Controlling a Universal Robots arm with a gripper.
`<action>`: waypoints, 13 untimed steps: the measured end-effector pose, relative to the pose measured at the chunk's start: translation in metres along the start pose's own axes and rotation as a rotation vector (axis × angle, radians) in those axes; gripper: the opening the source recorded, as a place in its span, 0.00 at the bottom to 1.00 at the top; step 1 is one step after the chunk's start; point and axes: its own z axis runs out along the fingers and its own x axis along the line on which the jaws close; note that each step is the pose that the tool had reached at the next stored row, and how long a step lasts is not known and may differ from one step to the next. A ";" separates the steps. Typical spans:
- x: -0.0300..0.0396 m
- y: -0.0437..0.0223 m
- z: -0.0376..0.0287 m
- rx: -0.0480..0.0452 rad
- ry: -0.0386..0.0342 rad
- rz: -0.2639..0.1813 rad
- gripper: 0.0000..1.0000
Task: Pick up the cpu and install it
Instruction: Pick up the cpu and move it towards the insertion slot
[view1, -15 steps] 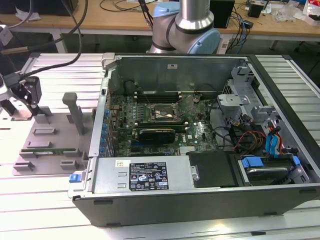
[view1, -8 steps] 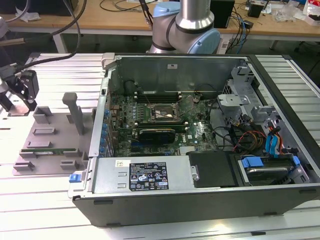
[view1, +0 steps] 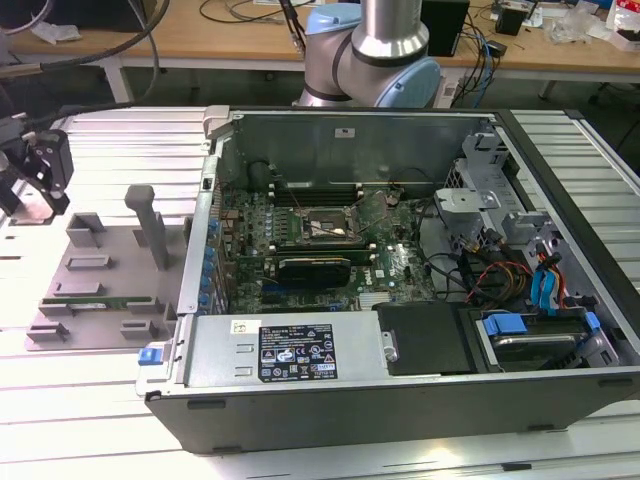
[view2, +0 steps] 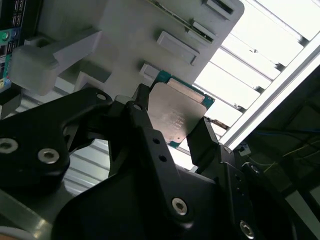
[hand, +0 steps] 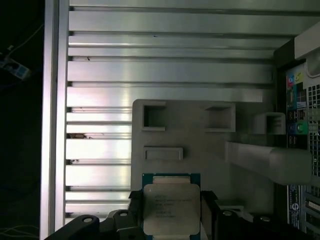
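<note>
In the exterior view the gripper hangs at the exterior view's left, just beside the grey tray and well apart from the open computer case. In the second wrist view its fingers clamp the cpu by opposite edges, above the tray. In the first wrist view the cpu sits between the fingers, its silver top towards the camera.

We see a slatted metal table gleaming under strong light, its pale bars glaring white toward the near edge. Behind it stands a wooden bench on white legs, strewn with cables, above dark floor.
</note>
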 end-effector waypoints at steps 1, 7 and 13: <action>-0.0001 0.0001 -0.0030 0.0000 0.0001 0.000 0.55; -0.0004 0.0005 -0.0137 0.0000 0.0001 0.000 0.55; -0.0008 0.0012 -0.0304 0.0000 0.0000 0.000 0.55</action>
